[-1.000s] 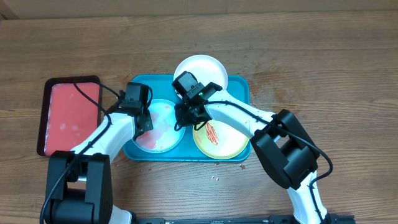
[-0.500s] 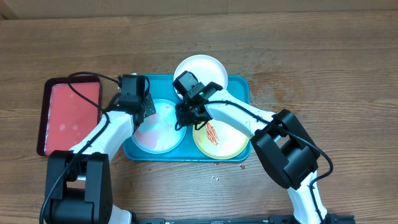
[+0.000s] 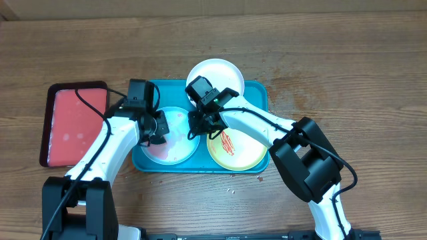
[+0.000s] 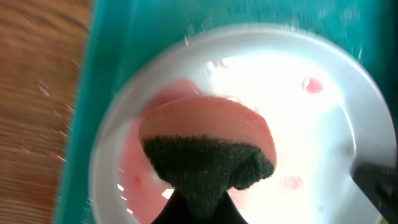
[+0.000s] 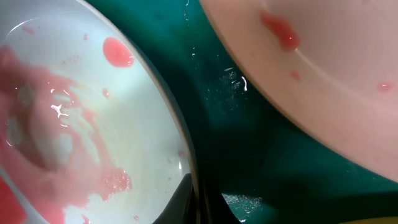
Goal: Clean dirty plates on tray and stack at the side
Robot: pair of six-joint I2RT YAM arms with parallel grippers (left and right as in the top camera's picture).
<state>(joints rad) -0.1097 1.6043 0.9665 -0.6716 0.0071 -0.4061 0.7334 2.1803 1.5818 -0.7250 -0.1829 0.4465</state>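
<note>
We have the left gripper (image 3: 156,131) clamped on the sponge (image 4: 208,146), pressed flat on the white plate (image 3: 175,145) in the tray (image 3: 257,93). The right gripper (image 3: 198,127) pinches that plate's right rim.

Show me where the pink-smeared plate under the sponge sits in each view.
Overhead: the plate lies in the left half of the tray.
Left wrist: the plate fills most of the picture, with the sponge on it.
Right wrist: the plate takes up the left side.
Shared landmark: the teal tray, seen beside the plate in every view.
</note>
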